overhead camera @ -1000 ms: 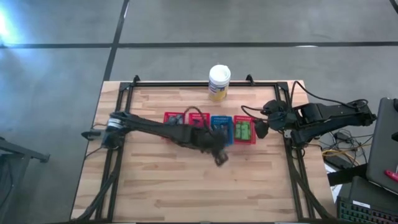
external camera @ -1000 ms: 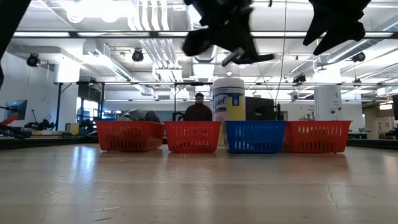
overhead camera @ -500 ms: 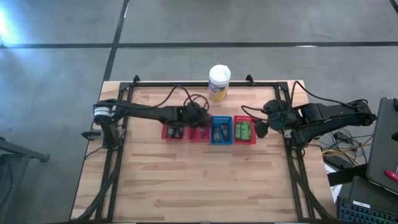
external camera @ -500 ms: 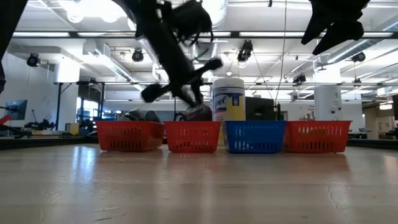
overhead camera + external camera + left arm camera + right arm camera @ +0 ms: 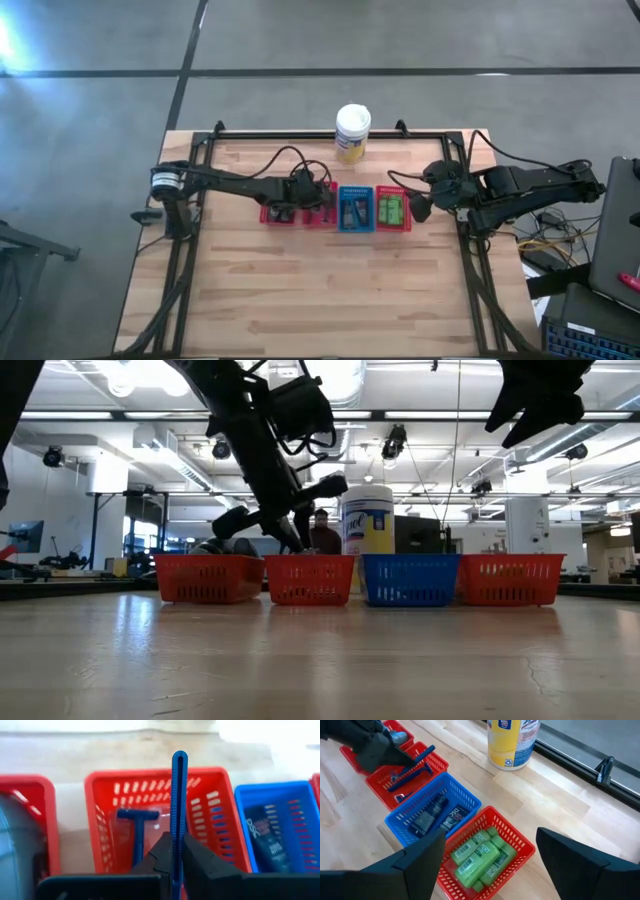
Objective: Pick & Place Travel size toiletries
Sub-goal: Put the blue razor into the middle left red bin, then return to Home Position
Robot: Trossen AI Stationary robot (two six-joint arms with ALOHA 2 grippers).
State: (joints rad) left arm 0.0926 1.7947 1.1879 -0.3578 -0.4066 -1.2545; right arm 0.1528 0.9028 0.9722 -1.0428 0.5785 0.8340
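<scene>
Over the second red basket, the left gripper has dropped lower than half a second ago, clenched on a blue razor above another razor. Rightward, bare wood lies in front; the right gripper hovers spread beside the green bottles.

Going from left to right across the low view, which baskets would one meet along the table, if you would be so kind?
First red basket → second red basket → blue basket → third red basket.

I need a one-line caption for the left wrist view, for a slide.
Left end effector holds a blue razor above a red basket already containing another razor.
</scene>
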